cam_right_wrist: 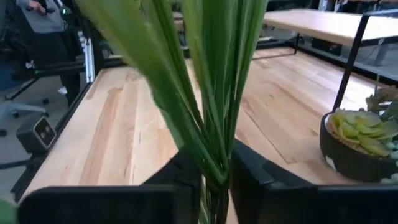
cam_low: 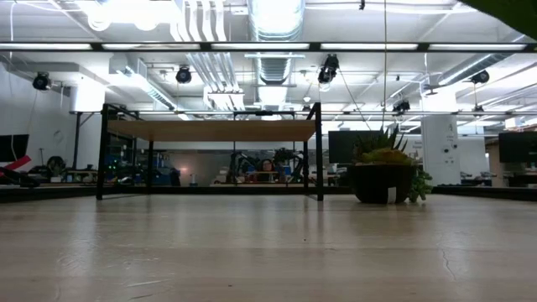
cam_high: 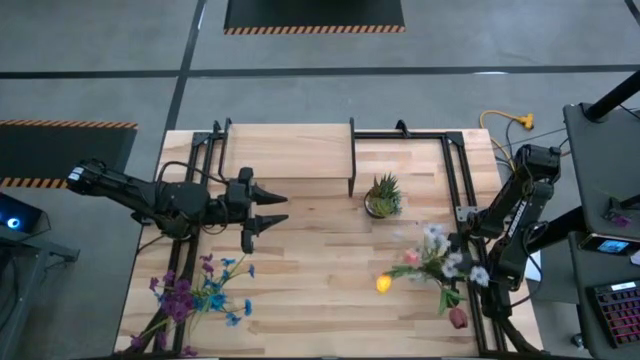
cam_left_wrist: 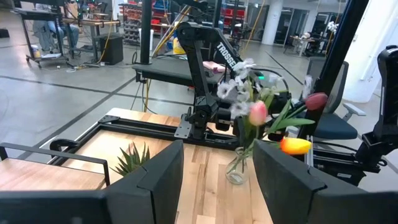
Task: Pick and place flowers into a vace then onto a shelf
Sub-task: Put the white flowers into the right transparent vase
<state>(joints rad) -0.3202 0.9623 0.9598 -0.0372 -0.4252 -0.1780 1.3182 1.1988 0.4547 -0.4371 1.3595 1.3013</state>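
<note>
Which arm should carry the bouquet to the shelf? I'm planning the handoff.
Right, probably: the right gripper is shut on the flowers in the vase. The left gripper is open, empty, though closer to the shelf.

Counter [cam_high: 310,270] centre lies open; potted plant [cam_high: 383,196] stands just beside the shelf [cam_high: 290,152] at the far edge.

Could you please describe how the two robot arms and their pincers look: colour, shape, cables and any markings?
Both arms are dark, nearly black, built from chunky jointed segments. The left pincer ends in two pointed, tapering fingers; black cables loop along that arm. The left wrist view shows its fingers as broad, flat, matte black plates. The right arm carries white "TROSSEN" lettering on its upper segment. The right pincer is equally black and blocky.
</note>
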